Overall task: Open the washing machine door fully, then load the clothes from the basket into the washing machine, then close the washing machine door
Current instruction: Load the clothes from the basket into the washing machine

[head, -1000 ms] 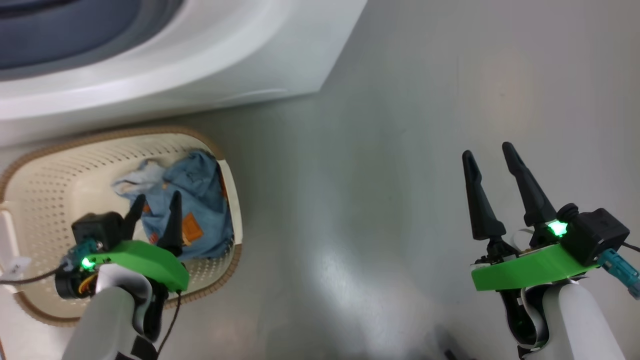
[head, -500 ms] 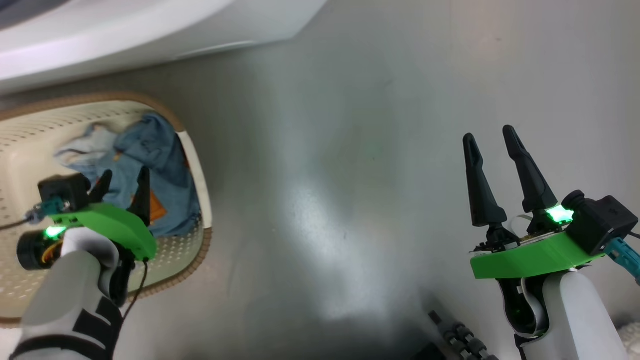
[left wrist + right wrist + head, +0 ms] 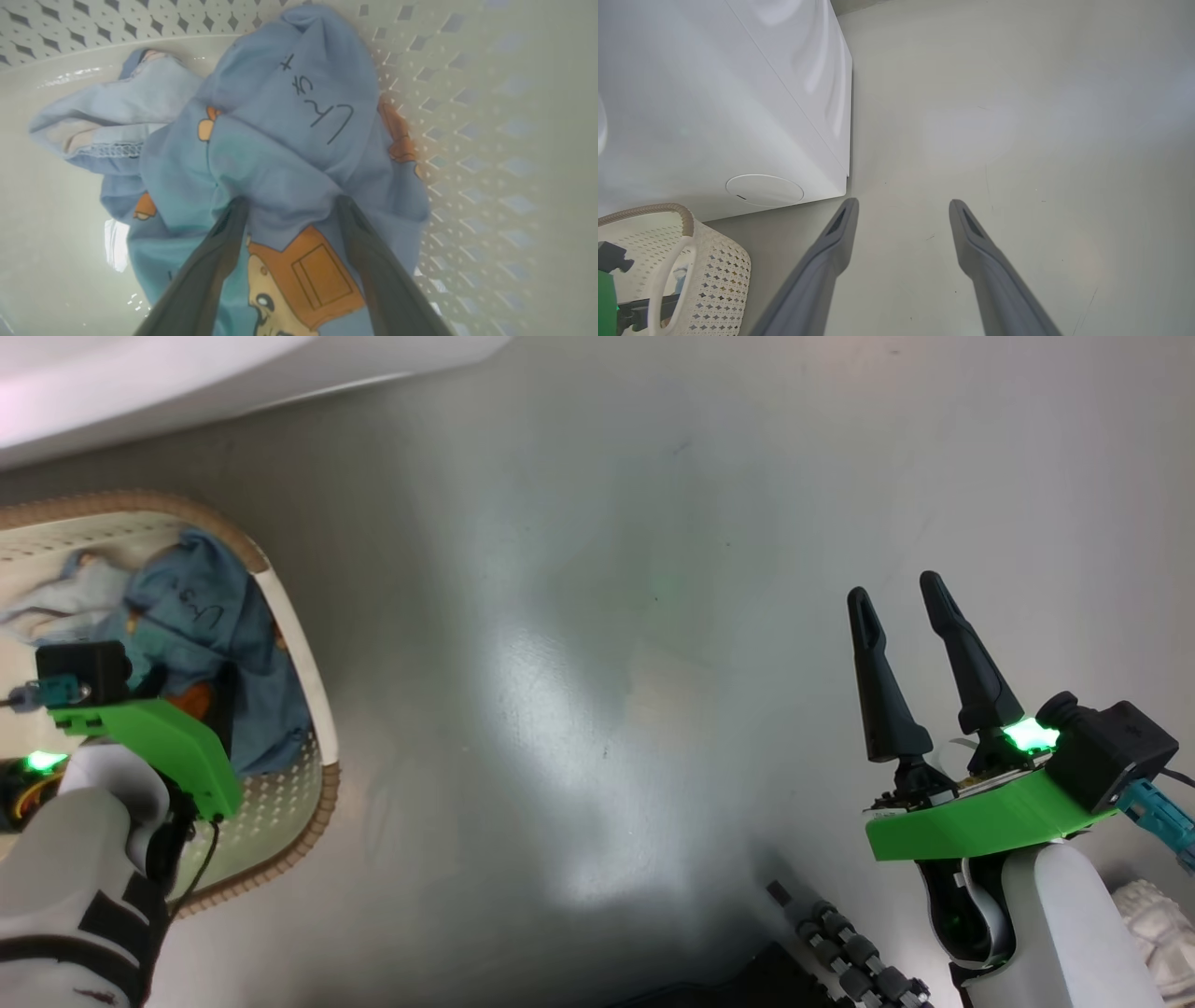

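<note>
1. Floor (image 3: 597, 616): smooth grey, glossy, with pale glare. A wide stretch runs from centre to 3 o'clock of the head view, separating the basket from the right gripper
2. Washing machine (image 3: 691, 93): hard white glossy box at 10 o'clock of the right wrist view. Its lower corner edge meets the floor near centre, and a round white flap (image 3: 764, 190) sits low on its front
3. Basket (image 3: 322, 803): cream perforated plastic with a brown woven-look rim and rounded corners. It stands at 9 o'clock of the head view, near the machine, cut by the frame edge
4. Clothes (image 3: 289, 140): soft crumpled light blue fabric with orange-brown cartoon prints and dark handwritten marks. They lie in the basket against its perforated wall, and the heap's long axis runs 12 to 6 in the left wrist view
5. Right gripper (image 3: 893, 585): dark tapered fingers apart, holding nothing, over the floor at 4 o'clock, pointing to 12
6. Left gripper (image 3: 292, 201): inside the basket, fingers apart, tips pressed into the clothes with a fold bulging between them, not clamped
</note>
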Controlling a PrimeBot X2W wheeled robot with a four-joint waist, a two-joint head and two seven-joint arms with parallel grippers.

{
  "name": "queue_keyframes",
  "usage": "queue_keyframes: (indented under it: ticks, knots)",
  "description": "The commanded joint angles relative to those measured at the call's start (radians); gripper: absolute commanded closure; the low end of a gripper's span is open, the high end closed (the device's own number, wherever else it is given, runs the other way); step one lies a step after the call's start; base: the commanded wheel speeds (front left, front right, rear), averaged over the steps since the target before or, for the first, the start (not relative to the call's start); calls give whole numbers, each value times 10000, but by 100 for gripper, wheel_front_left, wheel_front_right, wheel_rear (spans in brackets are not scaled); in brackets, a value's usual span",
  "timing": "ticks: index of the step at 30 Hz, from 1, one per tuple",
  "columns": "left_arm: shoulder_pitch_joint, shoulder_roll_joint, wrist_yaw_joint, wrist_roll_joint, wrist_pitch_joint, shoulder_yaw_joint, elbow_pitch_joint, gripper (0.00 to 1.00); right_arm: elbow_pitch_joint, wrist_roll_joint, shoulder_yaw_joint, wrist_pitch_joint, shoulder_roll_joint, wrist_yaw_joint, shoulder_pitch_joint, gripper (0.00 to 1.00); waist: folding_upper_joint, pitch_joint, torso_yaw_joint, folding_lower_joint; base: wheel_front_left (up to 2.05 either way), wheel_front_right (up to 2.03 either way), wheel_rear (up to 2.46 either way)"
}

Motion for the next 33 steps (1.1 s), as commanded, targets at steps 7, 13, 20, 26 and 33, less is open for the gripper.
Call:
queue_keyframes:
  ticks: [7, 13, 20, 26, 33]
  knots:
    - [-521, 448, -15, 171, 105, -295, 660, 0, -221, 2, 246, -48, 5, 16, 302, 0, -1, 312, -158, 0, 0, 0, 0]
    - [-1145, 474, 294, 435, 360, -575, 1203, 0, -342, -80, 250, -48, 5, 16, 321, 0, -1, 542, -193, 0, 0, 0, 0]
    - [-1489, 464, 670, 408, 747, -638, 1544, 100, -359, -88, 251, -48, 5, 16, 359, 0, -1, 640, -235, 0, 0, 0, 0]
    - [-1394, 294, 412, -99, 479, -289, 1599, 100, -320, -99, 214, -48, 5, 16, 320, 0, -1, 508, -130, 0, 0, 0, 0]
    - [-945, 30, 232, -385, -329, -178, 1646, 100, -294, -307, 7, -48, 5, 16, 216, 0, -1, -103, 219, 0, 0, 0, 0]
